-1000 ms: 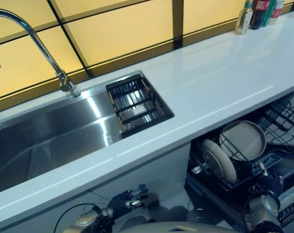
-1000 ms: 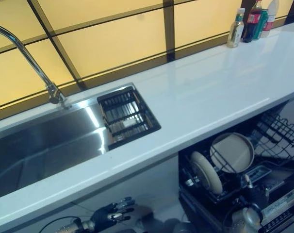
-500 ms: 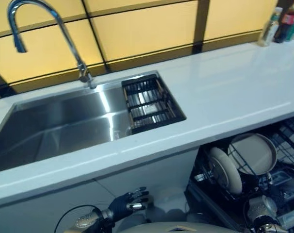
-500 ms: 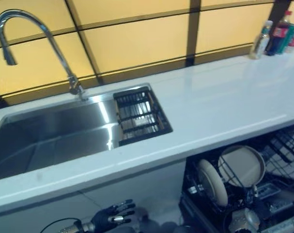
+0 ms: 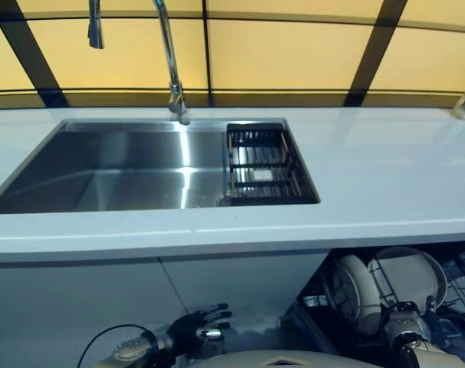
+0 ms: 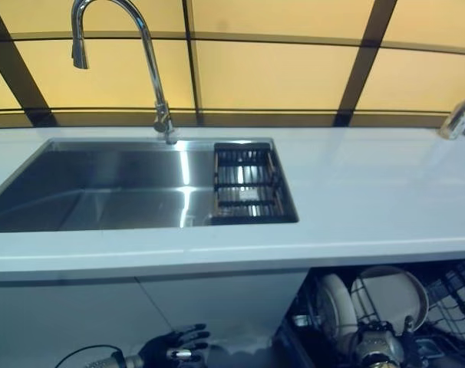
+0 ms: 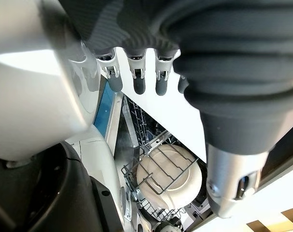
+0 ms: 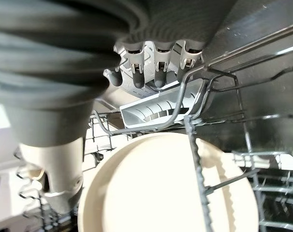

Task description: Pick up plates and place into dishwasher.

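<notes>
Nearest, the left hand (image 5: 194, 335) is hanging loose-fingered and empty below the counter (image 5: 386, 184), while the right hand (image 8: 156, 67), fingers relaxed, is hovering just beside two round cream plates (image 6: 390, 295) standing upright in the dishwasher rack (image 8: 197, 159).

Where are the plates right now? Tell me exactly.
Two cream plates stand on edge in the dishwasher rack below the white counter, at the lower right of the eye views, right of the sink; the right hand is just in front of them.
</notes>
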Controlling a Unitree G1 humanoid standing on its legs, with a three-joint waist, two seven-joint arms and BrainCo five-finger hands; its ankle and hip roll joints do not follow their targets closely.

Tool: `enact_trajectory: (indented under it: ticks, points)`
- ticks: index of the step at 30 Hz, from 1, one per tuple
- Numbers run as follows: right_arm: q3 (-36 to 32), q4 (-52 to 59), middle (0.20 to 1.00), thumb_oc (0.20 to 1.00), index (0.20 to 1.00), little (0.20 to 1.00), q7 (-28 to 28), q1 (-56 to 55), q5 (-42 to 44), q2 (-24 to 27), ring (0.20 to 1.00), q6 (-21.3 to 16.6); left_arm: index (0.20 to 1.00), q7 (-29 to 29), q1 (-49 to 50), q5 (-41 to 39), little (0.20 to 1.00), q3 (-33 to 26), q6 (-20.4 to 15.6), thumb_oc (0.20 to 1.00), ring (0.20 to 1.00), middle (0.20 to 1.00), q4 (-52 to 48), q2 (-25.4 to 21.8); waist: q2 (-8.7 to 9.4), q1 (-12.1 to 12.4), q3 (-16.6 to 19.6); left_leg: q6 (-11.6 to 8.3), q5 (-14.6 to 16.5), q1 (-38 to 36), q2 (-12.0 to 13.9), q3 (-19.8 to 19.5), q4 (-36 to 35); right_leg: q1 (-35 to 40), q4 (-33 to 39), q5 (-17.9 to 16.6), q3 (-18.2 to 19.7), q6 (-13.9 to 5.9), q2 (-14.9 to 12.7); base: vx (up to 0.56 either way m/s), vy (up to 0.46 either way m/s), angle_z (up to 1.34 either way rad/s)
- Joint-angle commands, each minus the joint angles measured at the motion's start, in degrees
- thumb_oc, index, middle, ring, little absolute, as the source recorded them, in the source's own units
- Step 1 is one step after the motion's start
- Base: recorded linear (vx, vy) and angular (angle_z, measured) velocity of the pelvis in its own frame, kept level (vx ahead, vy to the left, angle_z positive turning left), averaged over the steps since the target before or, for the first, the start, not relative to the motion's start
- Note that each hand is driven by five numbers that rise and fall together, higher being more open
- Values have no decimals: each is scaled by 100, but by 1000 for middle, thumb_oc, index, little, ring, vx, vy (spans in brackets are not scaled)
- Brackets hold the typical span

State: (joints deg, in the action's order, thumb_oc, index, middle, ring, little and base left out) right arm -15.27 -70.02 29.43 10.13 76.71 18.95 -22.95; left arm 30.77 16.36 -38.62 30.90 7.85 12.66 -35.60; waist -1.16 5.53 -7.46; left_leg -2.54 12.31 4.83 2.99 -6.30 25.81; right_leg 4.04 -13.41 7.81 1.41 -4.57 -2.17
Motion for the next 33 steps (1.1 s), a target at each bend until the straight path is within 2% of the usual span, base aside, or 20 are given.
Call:
enact_trajectory:
  ticks: [1,7,12,21,27,33]
  points:
    - [-82,144,1000,1000,1000,1000,-755,363,538,-43,1000,-395,1000,-24,258,214,1000,132,7,1000,1000,1000,-551,-168,-145,82,232,267,-217,-55,223,323,-256,-201,391,-1007,194,-450,-72,117,-11,-3]
    - [67,443,1000,1000,1000,1000,-709,251,-60,-176,1000,-322,1000,-159,437,254,1000,148,242,1000,1000,1000,-702,-99,-140,62,426,295,-126,-217,186,385,-263,-95,438,-1006,287,-492,-90,84,-10,-4]
    - [215,471,1000,1000,1000,1000,-990,216,-335,-121,1000,-84,1000,-158,534,232,1000,117,239,1000,1000,1000,-684,-96,-127,58,487,281,-135,-254,216,424,-274,-58,465,-1027,322,-520,-104,36,-2,-7]
    - [509,699,1000,1000,1000,1000,-828,205,-1003,-153,1000,118,1000,-165,669,221,1000,-43,246,1000,1000,1000,-664,-84,-51,165,541,263,-180,-325,262,318,-341,7,481,-1005,328,-526,-53,38,2,1]
    - [618,635,1000,1000,1000,1000,-839,186,-1059,-171,1000,241,1000,-221,639,164,1000,-139,147,1000,1000,1000,-531,-47,89,299,494,254,-281,-332,300,110,-468,44,519,-1002,301,-516,30,45,11,7]
    - [603,587,1000,1000,1000,1000,-886,255,-755,-207,1000,251,1000,-206,516,155,1000,-378,42,1000,1000,1000,-496,-266,347,473,297,236,-415,-214,345,-165,-623,7,590,-1051,238,-494,160,-7,-44,14]
